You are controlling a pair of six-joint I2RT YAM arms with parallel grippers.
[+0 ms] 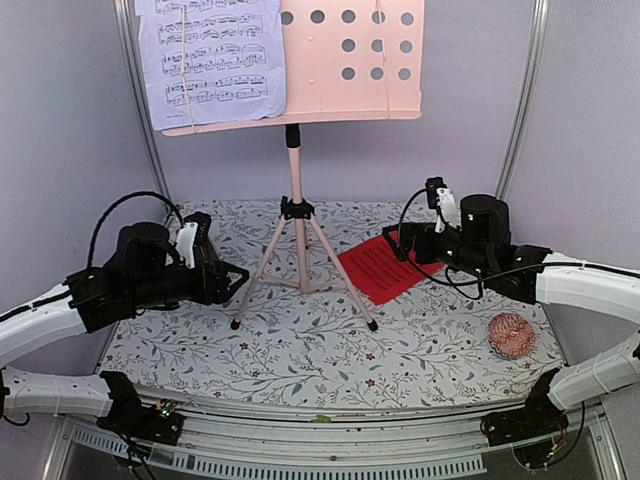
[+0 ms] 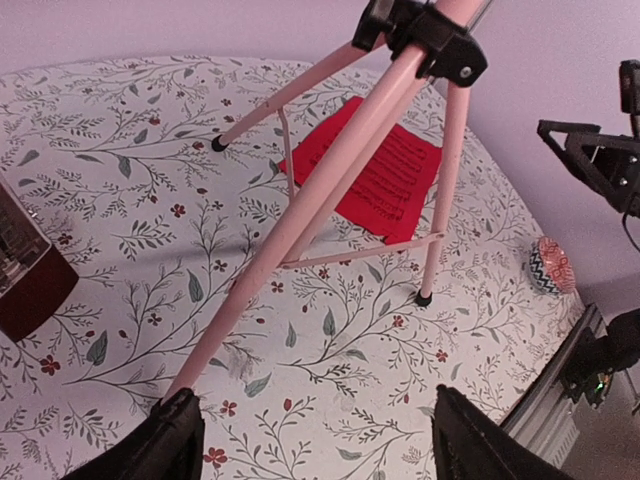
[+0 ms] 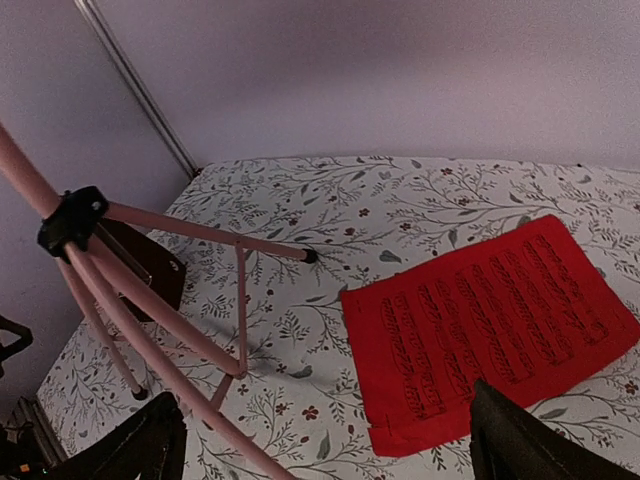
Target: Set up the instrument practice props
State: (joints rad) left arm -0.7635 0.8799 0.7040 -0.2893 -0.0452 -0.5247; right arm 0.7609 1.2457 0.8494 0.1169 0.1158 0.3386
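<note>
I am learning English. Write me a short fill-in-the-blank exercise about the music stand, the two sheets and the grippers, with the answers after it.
1. The music stand rests on ____ legs.
2. In the top view, the lilac sheet covers the ____ side of the pink desk.
3. The flat sheet on the table is ____ in colour.
4. The left gripper and the right gripper are both ____, holding nothing.
Answers: three; left; red; open.
</note>
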